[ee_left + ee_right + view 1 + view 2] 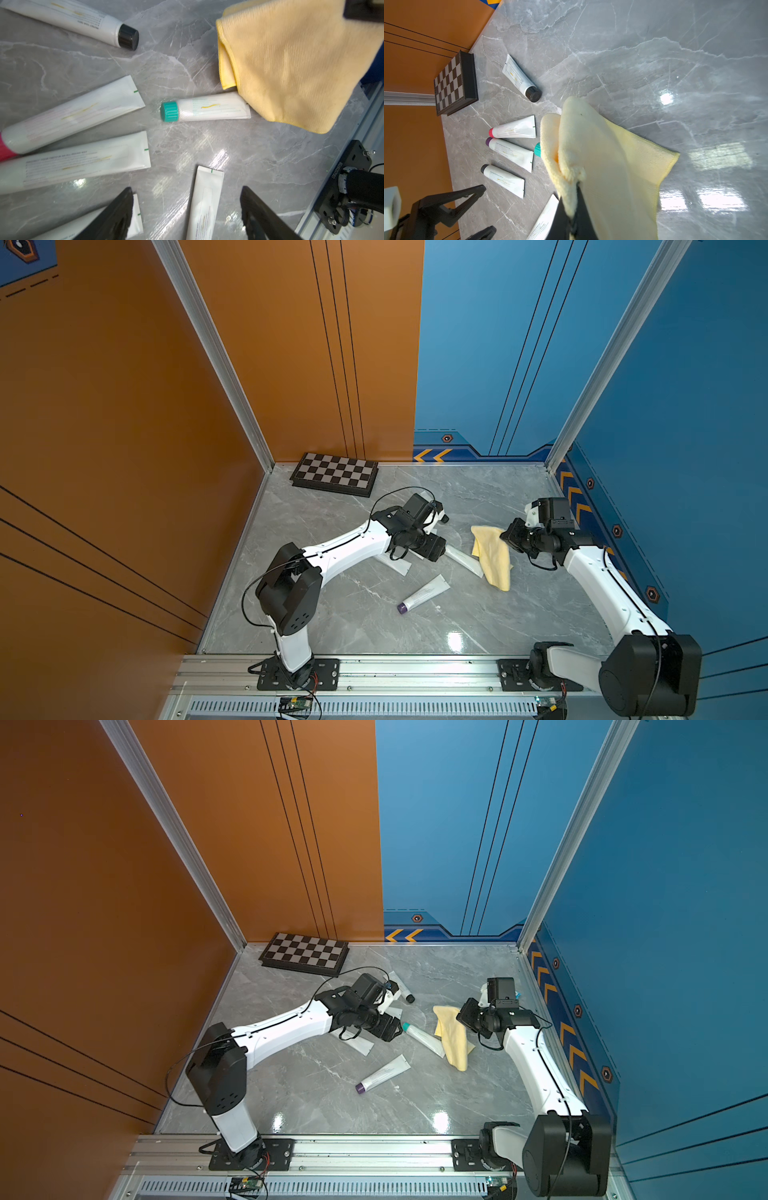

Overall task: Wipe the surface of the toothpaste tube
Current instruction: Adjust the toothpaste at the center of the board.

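The yellow cloth [291, 62] covers a tail corner of the teal-capped tube [207, 110].

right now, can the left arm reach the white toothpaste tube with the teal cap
Probably yes: the open left gripper faces the white teal-capped tube across bare grey marble table, and the yellow cloth covers only its tail end.
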Tool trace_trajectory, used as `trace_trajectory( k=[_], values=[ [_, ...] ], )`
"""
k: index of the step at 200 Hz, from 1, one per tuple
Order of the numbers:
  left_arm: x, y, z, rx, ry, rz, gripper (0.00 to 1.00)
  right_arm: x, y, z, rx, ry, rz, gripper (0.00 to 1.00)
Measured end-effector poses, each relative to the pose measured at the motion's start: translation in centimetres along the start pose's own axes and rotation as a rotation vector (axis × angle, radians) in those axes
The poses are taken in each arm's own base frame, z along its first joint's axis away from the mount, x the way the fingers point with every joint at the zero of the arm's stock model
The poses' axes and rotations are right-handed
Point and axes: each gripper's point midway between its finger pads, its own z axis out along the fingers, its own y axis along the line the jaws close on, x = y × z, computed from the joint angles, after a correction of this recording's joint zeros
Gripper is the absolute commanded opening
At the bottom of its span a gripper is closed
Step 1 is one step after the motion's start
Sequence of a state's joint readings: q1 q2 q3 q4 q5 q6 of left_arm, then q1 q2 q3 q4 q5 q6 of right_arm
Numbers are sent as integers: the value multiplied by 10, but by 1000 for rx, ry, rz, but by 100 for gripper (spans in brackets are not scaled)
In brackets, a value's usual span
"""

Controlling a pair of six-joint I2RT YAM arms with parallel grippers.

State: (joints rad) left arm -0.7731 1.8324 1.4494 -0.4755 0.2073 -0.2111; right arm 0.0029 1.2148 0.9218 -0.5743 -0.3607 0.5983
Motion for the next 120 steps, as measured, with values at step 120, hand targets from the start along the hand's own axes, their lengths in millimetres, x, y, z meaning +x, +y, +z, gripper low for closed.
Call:
trace_trajectory(
  k=[120],
  values=[
    [-36,-11,117,176,107,6,80,2,3,-34,-20,-112,-50,0]
  ],
)
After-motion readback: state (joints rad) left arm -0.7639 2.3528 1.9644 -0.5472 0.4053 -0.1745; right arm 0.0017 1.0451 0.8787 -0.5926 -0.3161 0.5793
